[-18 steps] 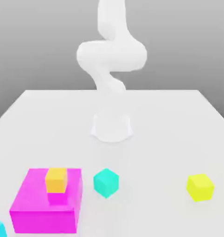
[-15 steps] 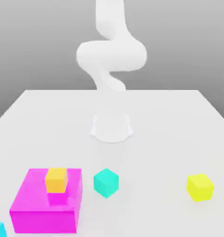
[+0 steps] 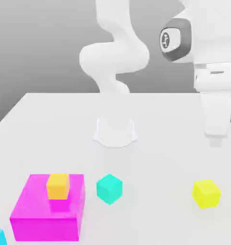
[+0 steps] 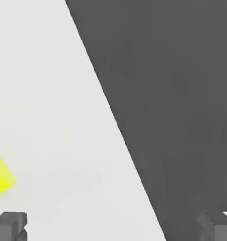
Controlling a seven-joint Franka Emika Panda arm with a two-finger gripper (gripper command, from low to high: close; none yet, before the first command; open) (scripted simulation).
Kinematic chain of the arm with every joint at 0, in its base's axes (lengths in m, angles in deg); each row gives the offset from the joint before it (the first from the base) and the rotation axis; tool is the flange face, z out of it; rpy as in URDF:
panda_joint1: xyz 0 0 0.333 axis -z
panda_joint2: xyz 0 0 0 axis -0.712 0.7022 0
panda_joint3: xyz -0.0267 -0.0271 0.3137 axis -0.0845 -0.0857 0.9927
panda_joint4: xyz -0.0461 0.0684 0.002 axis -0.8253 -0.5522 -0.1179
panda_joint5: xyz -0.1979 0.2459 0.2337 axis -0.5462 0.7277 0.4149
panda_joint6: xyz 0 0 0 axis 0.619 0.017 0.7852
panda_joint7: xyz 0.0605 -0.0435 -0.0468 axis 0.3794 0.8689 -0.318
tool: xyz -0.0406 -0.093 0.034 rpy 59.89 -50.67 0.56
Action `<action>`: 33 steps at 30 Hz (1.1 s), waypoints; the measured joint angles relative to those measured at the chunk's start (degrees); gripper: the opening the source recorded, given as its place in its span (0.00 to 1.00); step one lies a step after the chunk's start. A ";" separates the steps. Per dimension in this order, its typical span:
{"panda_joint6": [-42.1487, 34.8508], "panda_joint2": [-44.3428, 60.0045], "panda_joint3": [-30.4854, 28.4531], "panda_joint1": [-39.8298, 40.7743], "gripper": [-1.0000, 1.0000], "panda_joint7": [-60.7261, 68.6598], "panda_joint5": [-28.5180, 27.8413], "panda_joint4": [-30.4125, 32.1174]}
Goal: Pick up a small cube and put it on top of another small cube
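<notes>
Fingers of the white robot gripper (image 4: 113, 227) stand wide apart with nothing between them, at the upper right of the exterior view, above the tabletop (image 3: 150, 167). Small, plain-faced, bright yellow cube (image 3: 206, 194) sits at the lower right of that frame, below the hand and well apart from the teal cube (image 3: 109, 189) at lower centre. It looks rigid and is probably light, so it should neither squash nor break, though smooth faces could let it slip or turn under a lopsided pinch. Its sides are set askew in the frame, so the hand would best turn to match them, then take two opposite upright faces squarely around mid-height, keeping the top and bottom free for stacking.
</notes>
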 joint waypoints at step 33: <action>1.61 -2.54 -5.93 10.03 0.00 -7.76 -3.43 13.81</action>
